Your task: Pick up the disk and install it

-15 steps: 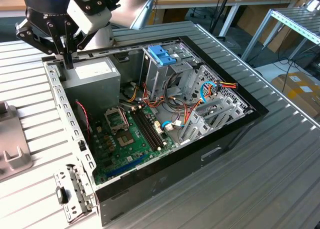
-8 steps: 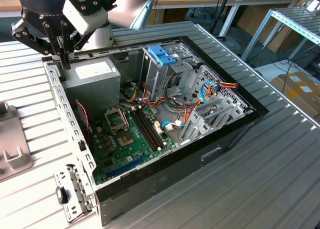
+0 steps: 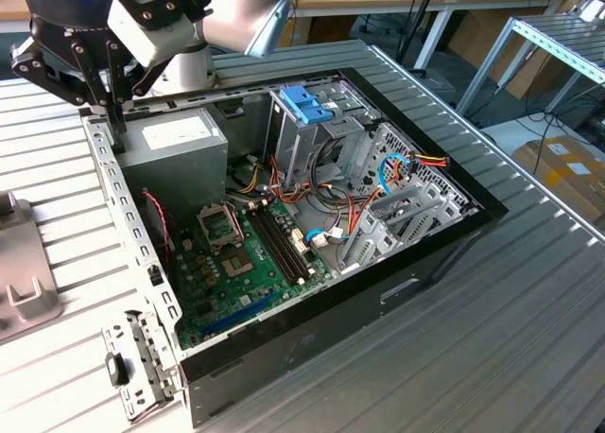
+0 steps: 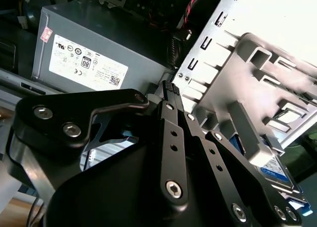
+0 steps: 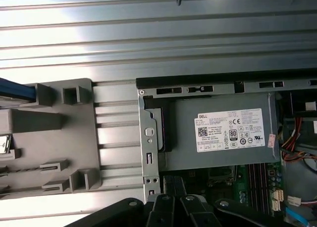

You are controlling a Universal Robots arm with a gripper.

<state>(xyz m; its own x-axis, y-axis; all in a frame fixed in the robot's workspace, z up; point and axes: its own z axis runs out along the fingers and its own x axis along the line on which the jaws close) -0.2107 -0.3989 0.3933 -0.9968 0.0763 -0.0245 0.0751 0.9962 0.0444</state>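
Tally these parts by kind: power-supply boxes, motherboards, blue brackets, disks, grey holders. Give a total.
power-supply box: 1
motherboard: 1
blue bracket: 1
disk: 1
grey holder: 1
Total: 5

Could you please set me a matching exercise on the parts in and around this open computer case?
Things:
1 disk
2 power-supply box
3 blue bracket
4 motherboard

Descriptions:
A green, on the bottom of the open case
B atop the metal drive cage
C grey with a white label
D at the grey holder, outside the case

Pairs: 1-D, 2-C, 3-B, 4-A.
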